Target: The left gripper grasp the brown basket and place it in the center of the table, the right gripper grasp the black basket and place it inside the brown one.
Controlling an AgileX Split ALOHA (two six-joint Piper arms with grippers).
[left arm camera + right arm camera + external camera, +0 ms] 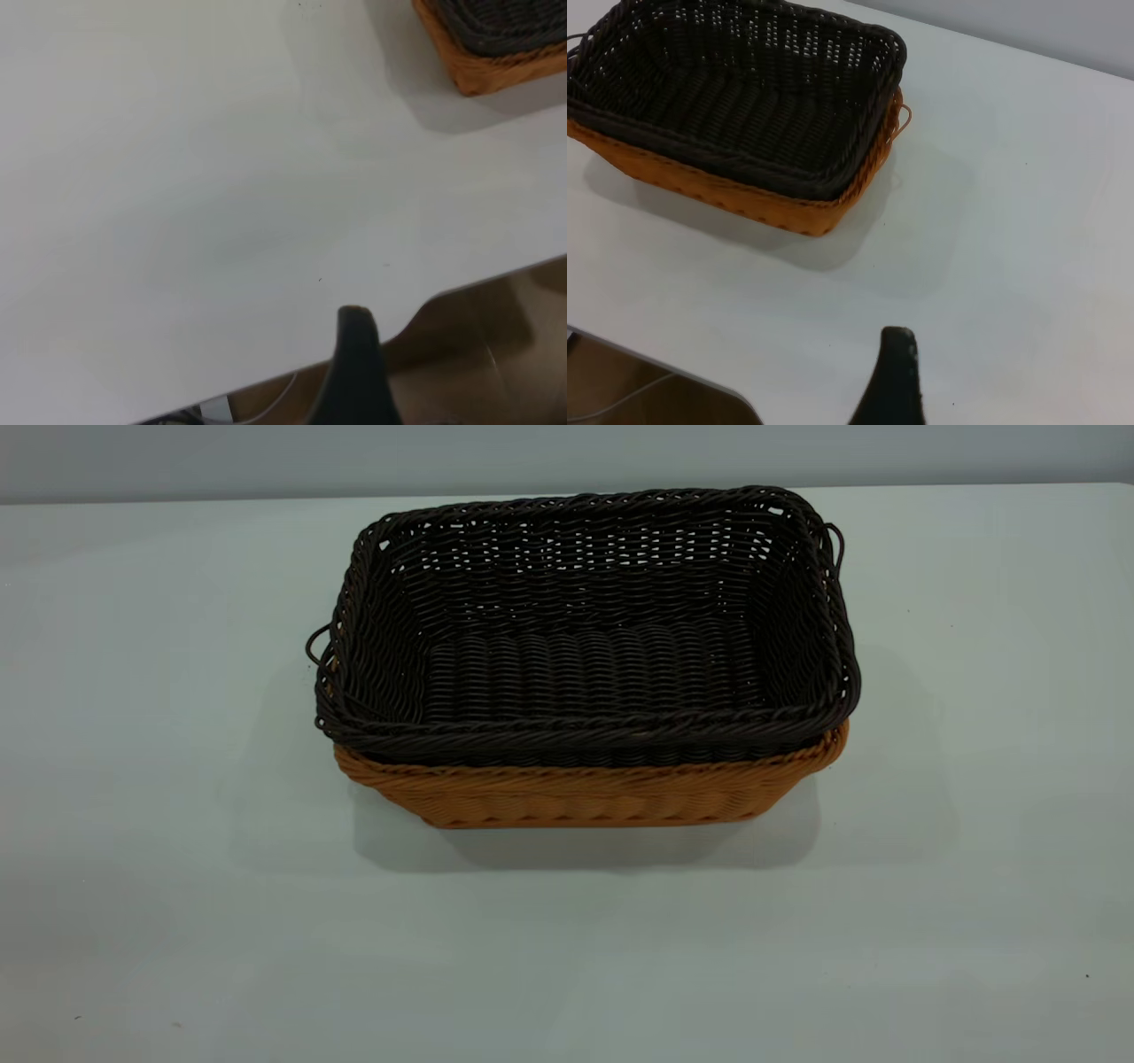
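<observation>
Black basket (585, 620) is nested inside the brown basket (585, 793) in the middle of the worktop (142, 779), while both claws are kept well apart, their state not to be told.

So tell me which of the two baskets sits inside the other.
The black basket is the inner one; it nests in the brown basket, whose orange-brown wall shows only below the dark rim.
</observation>
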